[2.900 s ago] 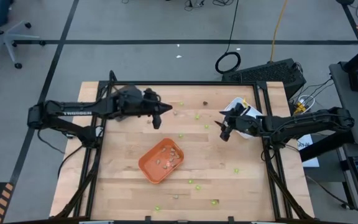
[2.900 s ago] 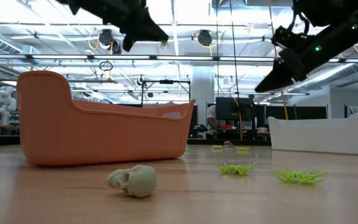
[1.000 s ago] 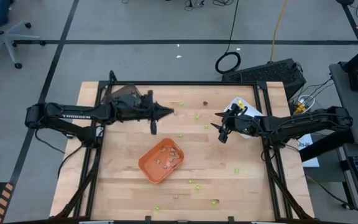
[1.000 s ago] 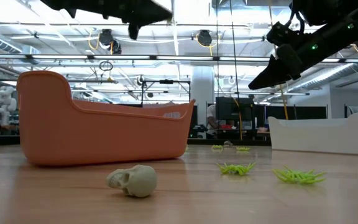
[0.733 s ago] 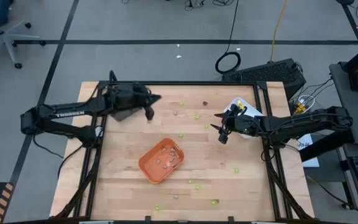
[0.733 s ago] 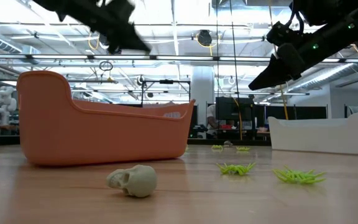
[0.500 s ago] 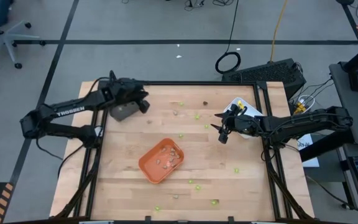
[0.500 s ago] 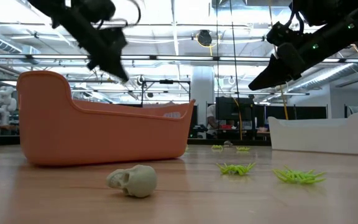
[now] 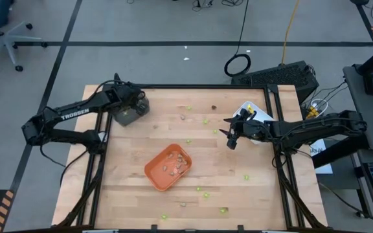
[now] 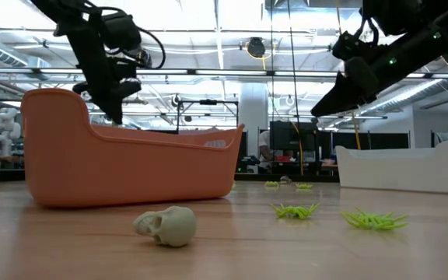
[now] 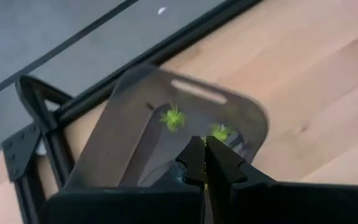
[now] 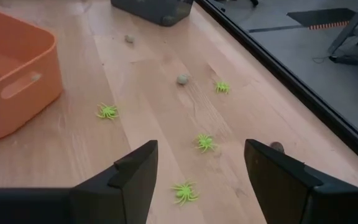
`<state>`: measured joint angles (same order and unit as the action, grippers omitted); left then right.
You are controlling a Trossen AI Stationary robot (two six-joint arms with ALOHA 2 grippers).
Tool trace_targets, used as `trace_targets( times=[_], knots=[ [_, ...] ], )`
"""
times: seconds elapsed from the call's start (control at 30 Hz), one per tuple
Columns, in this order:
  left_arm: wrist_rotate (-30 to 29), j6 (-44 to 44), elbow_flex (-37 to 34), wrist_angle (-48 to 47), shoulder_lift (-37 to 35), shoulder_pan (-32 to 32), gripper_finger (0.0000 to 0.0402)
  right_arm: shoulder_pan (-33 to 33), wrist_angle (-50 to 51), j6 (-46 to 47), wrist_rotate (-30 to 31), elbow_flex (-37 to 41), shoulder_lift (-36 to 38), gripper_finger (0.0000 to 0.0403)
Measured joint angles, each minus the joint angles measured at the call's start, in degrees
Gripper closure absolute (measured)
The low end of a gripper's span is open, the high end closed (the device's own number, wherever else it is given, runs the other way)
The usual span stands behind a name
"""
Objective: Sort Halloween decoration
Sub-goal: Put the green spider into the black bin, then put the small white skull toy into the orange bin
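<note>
Small lime-green spiders (image 12: 206, 142) and tan-grey skulls (image 12: 183, 79) lie scattered on the wooden table. My left gripper (image 11: 204, 149) is shut and points down into the dark grey tray (image 9: 127, 116) at the table's far left corner. Two spiders lie on that tray's floor. A blurred green spider (image 11: 220, 132) shows right at the fingertips. My right gripper (image 12: 201, 168) hangs open above the table's right middle, over loose spiders, touching nothing. My left gripper pinches a lime-green spider (image 11: 220, 132) at the very ends of its two shut fingers; a green sliver (image 11: 205, 184) shows in the slit between them. The fingers slant down from the table's left side into the dark grey tray. The spider hangs clear of the tray floor.
The orange tray (image 9: 168, 166) with several tan pieces stands near the table's middle. A white tray (image 10: 399, 167) stands at the far right under my right arm. A skull (image 10: 167, 225) and spiders (image 10: 295, 210) lie near the front edge. A black frame (image 11: 185, 37) borders the table.
My left gripper has swung from over the table's far middle toward the far left corner, stopped over the dark grey tray, and tipped from level to pointing down. It has stayed shut. My right gripper has kept still and open.
</note>
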<state>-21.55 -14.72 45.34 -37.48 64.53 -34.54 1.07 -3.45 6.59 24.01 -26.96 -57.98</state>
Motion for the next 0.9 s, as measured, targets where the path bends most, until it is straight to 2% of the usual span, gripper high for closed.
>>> trace_targets(
  times=[0.23,0.33,0.5,0.63,0.77,0.9],
  knots=[
    [-0.5,-2.1,-4.0,-0.5,0.0,0.0,0.0399,2.4,-0.3,2.2,0.0,0.0,-4.4,0.0179],
    [-1.9,-4.5,-5.1,-0.6,0.0,0.0,0.0375,3.1,-0.9,2.1,-0.4,0.0,-6.9,0.0179],
    [-5.1,-6.0,-5.3,0.1,0.0,0.0,0.0311,3.5,-5.9,1.1,-4.8,0.0,-10.3,0.0179],
    [-6.0,-6.0,-5.3,2.1,0.0,0.1,0.0272,3.6,-8.8,0.7,-4.6,0.0,-11.8,0.0179],
    [-5.9,-6.0,-5.3,4.2,0.0,1.3,0.0260,4.7,-8.4,0.7,-4.6,-1.5,-12.2,0.0179],
    [-5.8,-5.9,-5.3,8.0,-0.2,5.7,0.0259,6.0,-5.9,-1.7,-4.5,-5.2,-12.2,0.0179]
  ],
)
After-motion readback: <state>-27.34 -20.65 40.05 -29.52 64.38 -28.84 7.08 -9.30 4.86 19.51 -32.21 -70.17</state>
